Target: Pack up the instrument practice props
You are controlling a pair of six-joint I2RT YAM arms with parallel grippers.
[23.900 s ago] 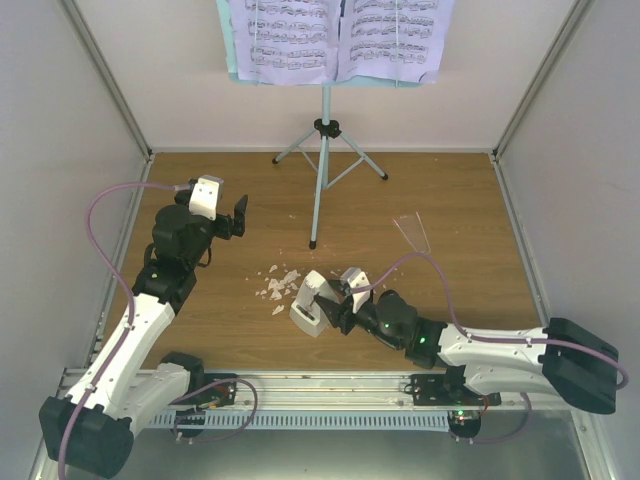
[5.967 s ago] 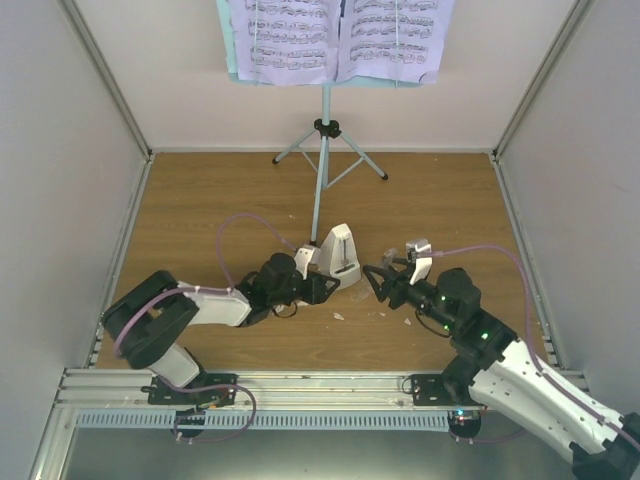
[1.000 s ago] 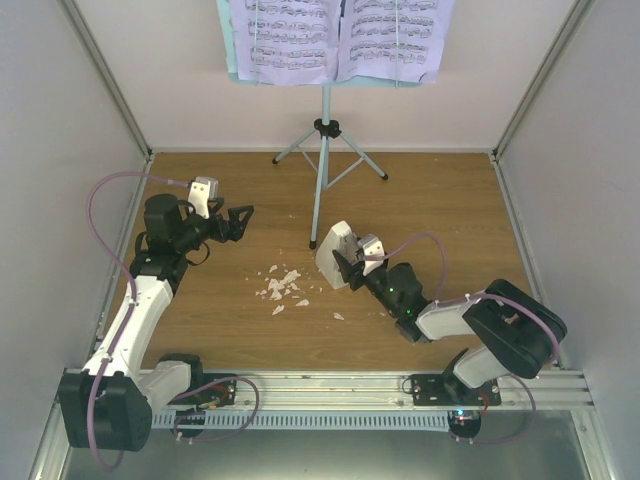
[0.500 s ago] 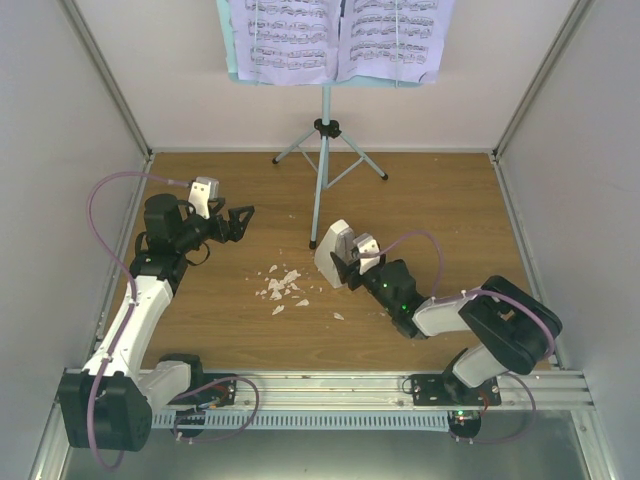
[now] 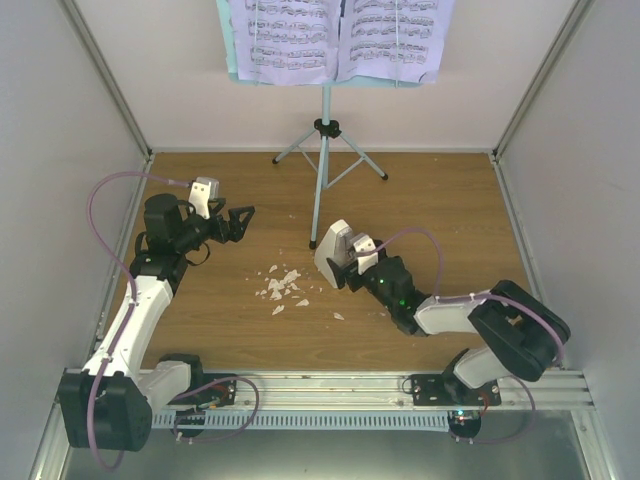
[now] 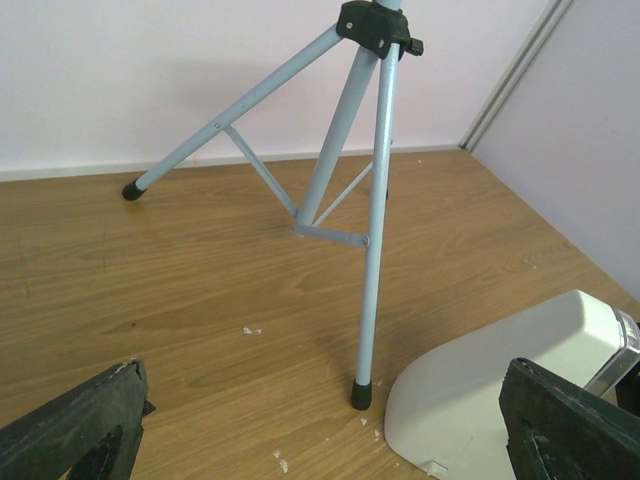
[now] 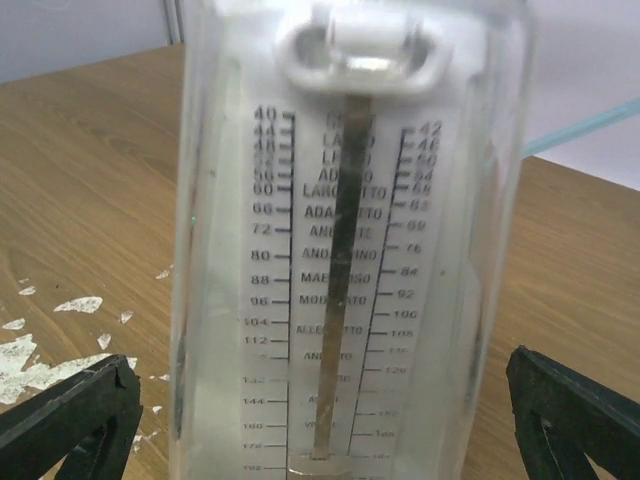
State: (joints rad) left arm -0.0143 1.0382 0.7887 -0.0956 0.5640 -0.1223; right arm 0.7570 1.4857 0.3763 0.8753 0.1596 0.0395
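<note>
One pale blue music stand (image 5: 324,160) stood at top centre of the overhead view, carrying two sheet-music pages (image 5: 285,40) side by side. One white metronome (image 5: 334,247) sat mid-frame, just right of the stand's nearest foot, its scale showing behind one clear cover (image 7: 470,200). The right gripper (image 5: 350,264) straddled it with jaws spread wide, not clamping. The left gripper (image 5: 241,220), at centre-left, gaped wide and held nothing. White crumbs (image 5: 282,284) lay scattered below and between the two grippers.
</note>
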